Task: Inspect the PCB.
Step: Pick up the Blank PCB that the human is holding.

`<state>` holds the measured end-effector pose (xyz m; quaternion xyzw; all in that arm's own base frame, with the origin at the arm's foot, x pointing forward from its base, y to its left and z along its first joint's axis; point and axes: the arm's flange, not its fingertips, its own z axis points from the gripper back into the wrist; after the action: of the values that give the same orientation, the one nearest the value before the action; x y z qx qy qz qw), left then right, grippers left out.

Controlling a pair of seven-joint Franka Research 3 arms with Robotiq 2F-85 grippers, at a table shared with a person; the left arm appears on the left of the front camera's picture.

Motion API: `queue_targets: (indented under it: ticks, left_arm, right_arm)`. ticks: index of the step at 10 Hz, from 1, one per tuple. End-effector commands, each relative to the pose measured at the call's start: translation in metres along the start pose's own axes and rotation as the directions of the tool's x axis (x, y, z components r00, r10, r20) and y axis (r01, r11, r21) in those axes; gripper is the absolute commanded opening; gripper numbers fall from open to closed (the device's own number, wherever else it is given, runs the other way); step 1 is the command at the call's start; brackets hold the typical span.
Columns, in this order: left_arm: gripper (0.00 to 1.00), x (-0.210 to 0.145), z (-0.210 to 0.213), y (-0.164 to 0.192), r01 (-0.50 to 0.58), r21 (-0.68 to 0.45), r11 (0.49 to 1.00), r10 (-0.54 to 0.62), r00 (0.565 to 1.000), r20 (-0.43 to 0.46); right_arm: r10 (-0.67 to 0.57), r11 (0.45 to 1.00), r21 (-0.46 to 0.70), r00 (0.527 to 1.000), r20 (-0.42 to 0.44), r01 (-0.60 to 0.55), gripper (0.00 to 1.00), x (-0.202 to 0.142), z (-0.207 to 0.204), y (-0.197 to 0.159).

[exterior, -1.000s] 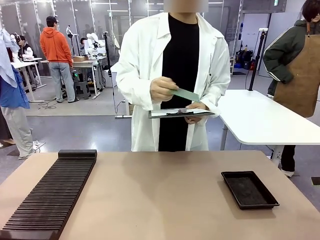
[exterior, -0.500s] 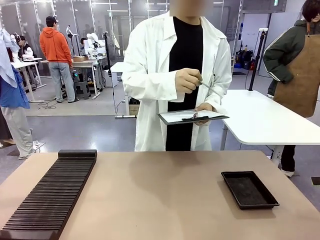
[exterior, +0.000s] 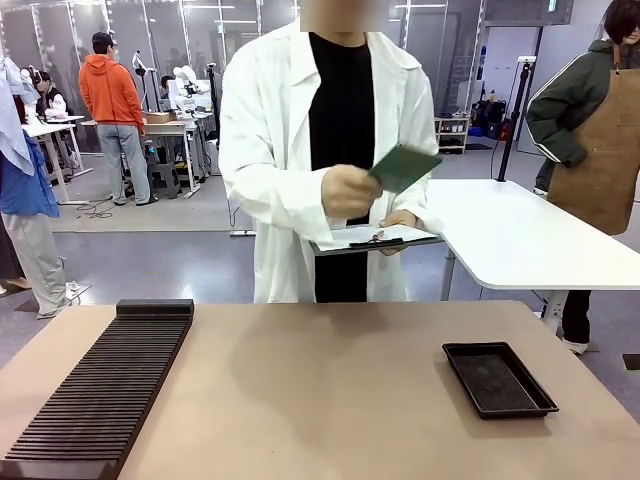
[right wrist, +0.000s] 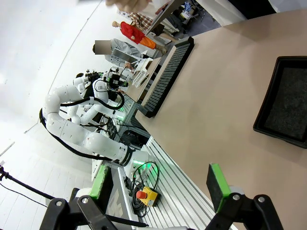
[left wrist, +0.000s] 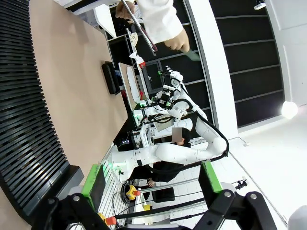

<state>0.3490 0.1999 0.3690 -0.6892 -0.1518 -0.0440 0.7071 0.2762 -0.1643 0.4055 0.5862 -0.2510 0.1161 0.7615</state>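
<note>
A person's hand is holding the PCB tilted above a clipboard, beyond the tabletop. The left claw and right claw are gaping wide, empty; waiting well clear during the checking seems wisest.

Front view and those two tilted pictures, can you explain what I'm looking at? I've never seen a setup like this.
The front view looks across a tan table at a person in a white coat. One hand holds up the PCB, a thin green board; the other hand carries a clipboard. On the table lie a ribbed black rack on the left and a shallow black tray on the right. The tilted pictures come from cameras on the robot arms' wrists: the left claw and the right claw both stand open, holding nothing.
</note>
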Motion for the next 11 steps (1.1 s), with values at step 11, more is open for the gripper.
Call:
queue_targets:
  ticks: [11]
  left_arm:
    - [1.00,0.004,0.000,-0.003,-0.003,0.004,1.000,0.003,1.000,-0.003]
  right_arm:
    - [-0.070,0.998,-0.007,0.998,0.000,0.070,1.00,0.009,-0.010,0.011]
